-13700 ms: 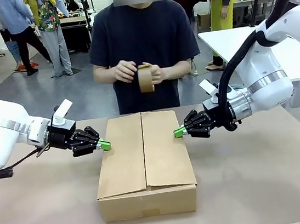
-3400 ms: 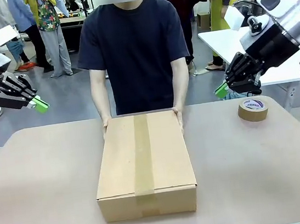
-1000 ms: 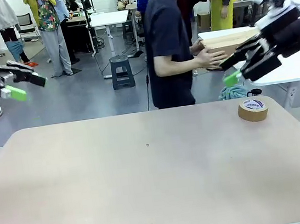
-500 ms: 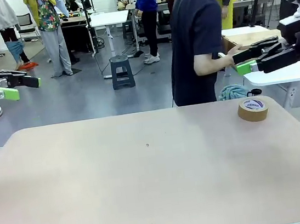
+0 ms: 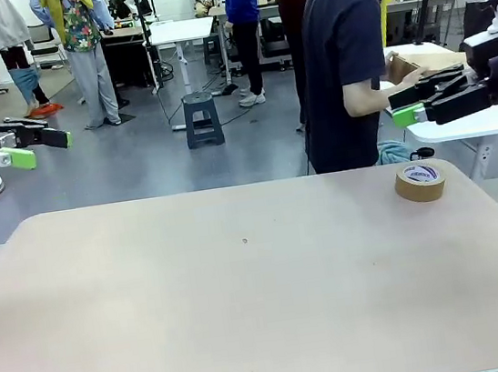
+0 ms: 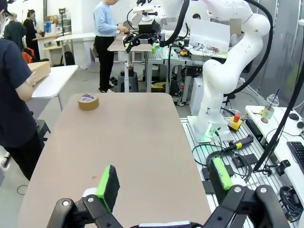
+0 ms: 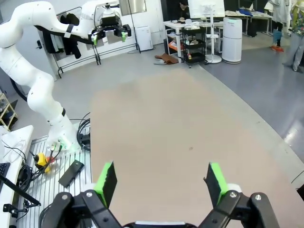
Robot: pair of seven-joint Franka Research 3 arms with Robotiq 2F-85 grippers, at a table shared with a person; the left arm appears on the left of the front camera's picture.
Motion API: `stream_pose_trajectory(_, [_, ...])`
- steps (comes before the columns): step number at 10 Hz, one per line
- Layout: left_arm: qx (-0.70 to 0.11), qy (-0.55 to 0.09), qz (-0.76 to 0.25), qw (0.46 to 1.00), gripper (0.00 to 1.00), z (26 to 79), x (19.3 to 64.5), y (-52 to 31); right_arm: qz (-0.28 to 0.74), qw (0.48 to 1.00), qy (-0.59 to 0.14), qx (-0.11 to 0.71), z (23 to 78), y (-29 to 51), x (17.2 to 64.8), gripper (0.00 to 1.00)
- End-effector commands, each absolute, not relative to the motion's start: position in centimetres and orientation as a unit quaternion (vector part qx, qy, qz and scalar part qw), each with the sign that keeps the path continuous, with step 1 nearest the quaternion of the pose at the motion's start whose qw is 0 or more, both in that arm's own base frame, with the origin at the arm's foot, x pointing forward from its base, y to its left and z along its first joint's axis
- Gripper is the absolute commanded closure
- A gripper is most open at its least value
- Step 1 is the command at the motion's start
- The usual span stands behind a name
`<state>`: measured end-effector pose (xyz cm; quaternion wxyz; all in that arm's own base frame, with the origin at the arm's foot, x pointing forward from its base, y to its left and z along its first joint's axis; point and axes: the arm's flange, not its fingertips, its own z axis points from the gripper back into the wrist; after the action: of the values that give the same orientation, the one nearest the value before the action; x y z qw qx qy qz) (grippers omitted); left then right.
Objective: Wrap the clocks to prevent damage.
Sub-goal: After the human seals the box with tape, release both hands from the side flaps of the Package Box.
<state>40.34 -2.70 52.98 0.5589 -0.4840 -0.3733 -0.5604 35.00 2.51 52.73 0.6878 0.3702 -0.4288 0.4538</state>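
Clocks are presumably packed inside the cardboard carton (image 5: 423, 59), which the person (image 5: 342, 54) is setting on a white side table (image 5: 461, 121) at the upper right of the front view; I cannot see them, so that is a guess. The carton is largely hidden behind the person's arm and the right gripper (image 5: 414, 102); the left wrist view shows one corner of it (image 6: 40, 70) at the upper left.

Both arms are raised at the frame's edges, probably to leave the person room. The left gripper (image 5: 31, 149), at the upper left, has its fingers spread wide and empty, as does the right one.

A brown tape roll (image 5: 420, 181) lies flat on the tan table (image 5: 246, 305), right of centre, likely put aside once sealing was finished.
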Motion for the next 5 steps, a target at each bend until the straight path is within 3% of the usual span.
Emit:
stream_pose_trajectory(1, [-0.487,-0.378,-0.560,0.553,0.00,53.30,40.36,-2.43,0.458,0.682,-0.433,0.371,52.72,2.29,35.15,0.00])
stream_pose_trajectory(5, [-0.487,-0.378,-0.560,0.553,0.00,53.30,40.36,-2.43,0.458,0.682,-0.433,0.371,52.72,2.29,35.15,0.00])
